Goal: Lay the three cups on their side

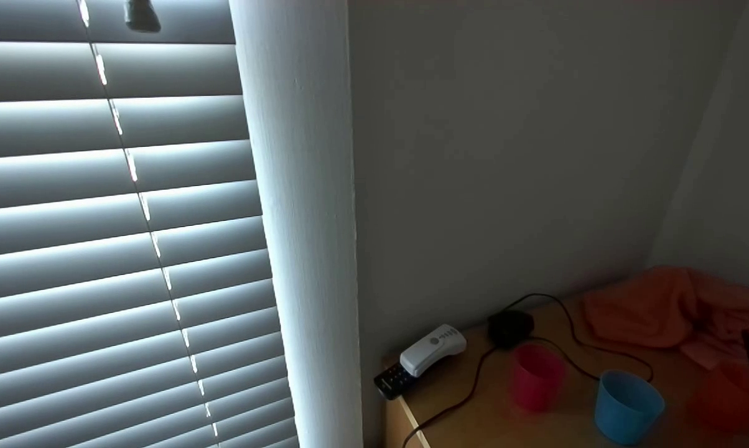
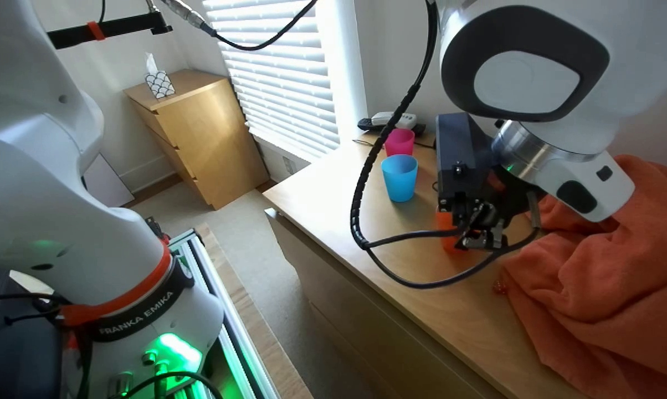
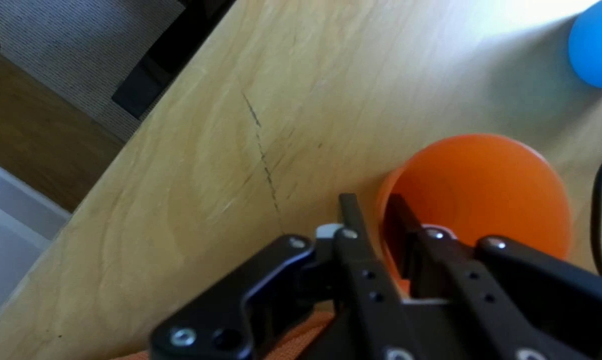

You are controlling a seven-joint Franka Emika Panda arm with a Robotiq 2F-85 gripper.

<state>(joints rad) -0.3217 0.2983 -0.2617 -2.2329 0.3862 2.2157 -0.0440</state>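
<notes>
A: What looks like plastic?

B: A round orange plastic cup [image 3: 486, 185], a tapered light blue plastic cup [image 2: 400, 180] and a round pink-red plastic cup [image 2: 399, 142], all smooth.

A: And wood?

B: The pale, flat wooden worktop [image 3: 191, 200]: grained, faintly glossy, with a dark scratch [image 3: 264, 160].

A: Fabric, metal?

B: A heaped orange-red cloth [image 2: 616, 277], matt and soft-looking; a cylindrical silver metal collar [image 2: 521, 148], shiny; a two-fingered matt black pincer [image 3: 373, 206] with bright round metal screws [image 3: 183, 337].

White and smoothly rounded, the robot arm [image 2: 45, 183] wears an orange-red band [image 2: 128, 302] above a black collar [image 2: 139, 316] lettered "FRANKA EMIKA," a green light [image 2: 181, 350] glowing below. A ribbed black cable [image 2: 388, 130] loops near the silver wrist ring [image 2: 524, 147]; bright screws [image 3: 183, 337] stud the black claw [image 3: 373, 212].
</notes>
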